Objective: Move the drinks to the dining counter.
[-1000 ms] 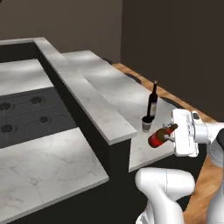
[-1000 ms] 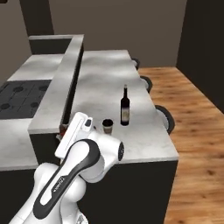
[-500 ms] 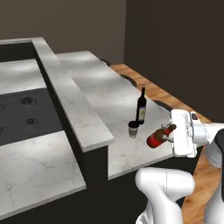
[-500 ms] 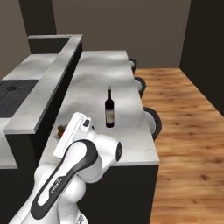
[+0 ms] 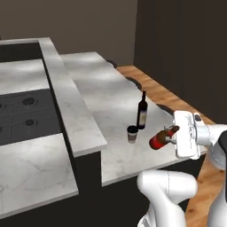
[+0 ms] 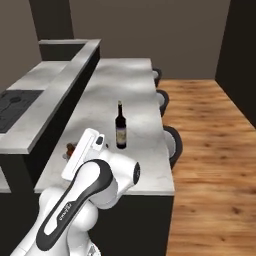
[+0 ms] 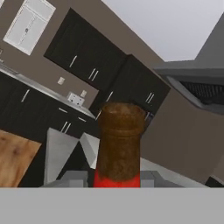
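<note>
The red bottle [image 5: 159,138] is held in the air by the claw [image 5: 176,131], which is clamped on its neck; the bottle lies tilted, with its brown cap toward the hand and its red body toward the counter [image 5: 119,150]. It hangs above the near part of the counter, close to its near edge. In the hand view the brown cap [image 7: 120,144] stands in the middle, with red just below it. On the counter the wine bottle [image 5: 142,111] stands upright, and the paper cup [image 5: 132,134] with the dark lid stands just beside it, on the nearer side. In the right base view the wine bottle [image 6: 120,127] stands behind the white arm. The black cooktop [image 5: 22,115] lies beyond the raised ledge [image 5: 71,111].
</note>
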Controlling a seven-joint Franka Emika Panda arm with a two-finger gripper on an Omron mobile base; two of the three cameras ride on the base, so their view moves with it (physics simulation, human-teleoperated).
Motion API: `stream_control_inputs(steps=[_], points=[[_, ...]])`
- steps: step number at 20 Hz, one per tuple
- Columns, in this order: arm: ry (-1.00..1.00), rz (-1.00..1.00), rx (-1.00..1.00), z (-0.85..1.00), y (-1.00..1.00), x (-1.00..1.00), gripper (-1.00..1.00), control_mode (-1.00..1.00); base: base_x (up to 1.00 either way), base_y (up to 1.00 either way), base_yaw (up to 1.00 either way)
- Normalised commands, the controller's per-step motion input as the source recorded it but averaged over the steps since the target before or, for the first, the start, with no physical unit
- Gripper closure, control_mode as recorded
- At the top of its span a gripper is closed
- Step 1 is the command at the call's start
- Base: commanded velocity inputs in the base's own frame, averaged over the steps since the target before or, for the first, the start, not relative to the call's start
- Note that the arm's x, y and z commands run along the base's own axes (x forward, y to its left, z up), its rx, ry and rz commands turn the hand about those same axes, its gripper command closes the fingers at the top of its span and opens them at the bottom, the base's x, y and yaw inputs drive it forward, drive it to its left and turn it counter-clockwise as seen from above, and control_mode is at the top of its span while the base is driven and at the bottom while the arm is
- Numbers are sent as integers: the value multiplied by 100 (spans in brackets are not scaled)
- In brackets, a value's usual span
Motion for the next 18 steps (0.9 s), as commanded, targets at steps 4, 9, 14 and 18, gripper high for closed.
stream_control_inputs(steps=[4,9,14,18], points=[[0,0,0,0,0,0,100,100,67,9,37],[0,0,0,0,0,0,100,100,47,0,33],[0,0,0,0,0,0,100,100,14,1,12],[1,0,0,0,0,4,100,-100,12,1,4]])
